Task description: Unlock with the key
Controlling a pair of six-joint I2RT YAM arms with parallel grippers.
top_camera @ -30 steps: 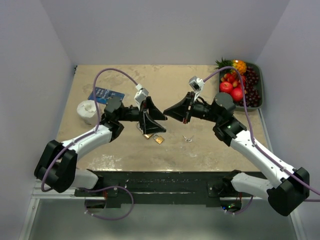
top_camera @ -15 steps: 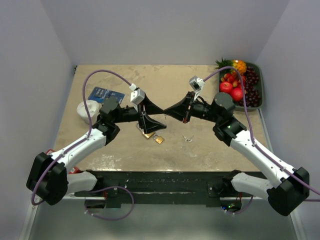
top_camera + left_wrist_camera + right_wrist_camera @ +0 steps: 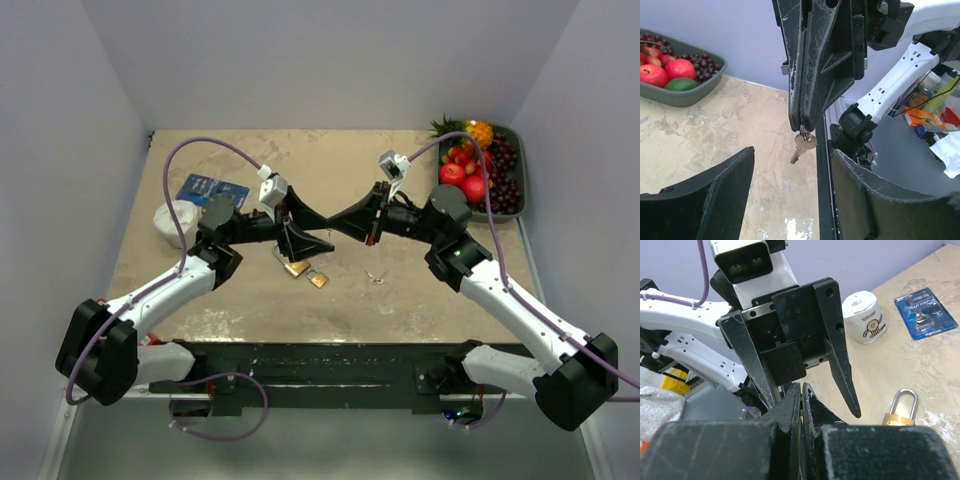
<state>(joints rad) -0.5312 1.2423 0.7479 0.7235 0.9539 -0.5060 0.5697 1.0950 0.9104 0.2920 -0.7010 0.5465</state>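
Right gripper (image 3: 336, 224) is pressed together, and in the overhead view its tip meets the left gripper (image 3: 326, 233) above the middle of the table (image 3: 400, 305). The left jaws stand spread, one finger on either side of that tip. The brass padlock (image 3: 296, 268) lies on the tabletop just nearer than them, with a smaller brass piece (image 3: 318, 279) beside it. Bare tabletop lies open behind the grippers to the back wall and in front to the near edge. A fruit tray (image 3: 512, 170) fills the far right corner, and a paper roll (image 3: 175, 222) and a blue packet (image 3: 212, 189) sit toward the left edge. A second ago the left gripper already pointed toward the right one. It has since only turned and shifted a little, while the right gripper and the padlock kept their places.

Left wrist view: the closed right fingers pinch a ring from which the key (image 3: 802, 145) hangs free in the air, between the left fingers (image 3: 705, 195) and touching neither.

Right wrist view: the left jaws gape around the closed tip, and the padlock lies flat on the table to the right, clear of both.
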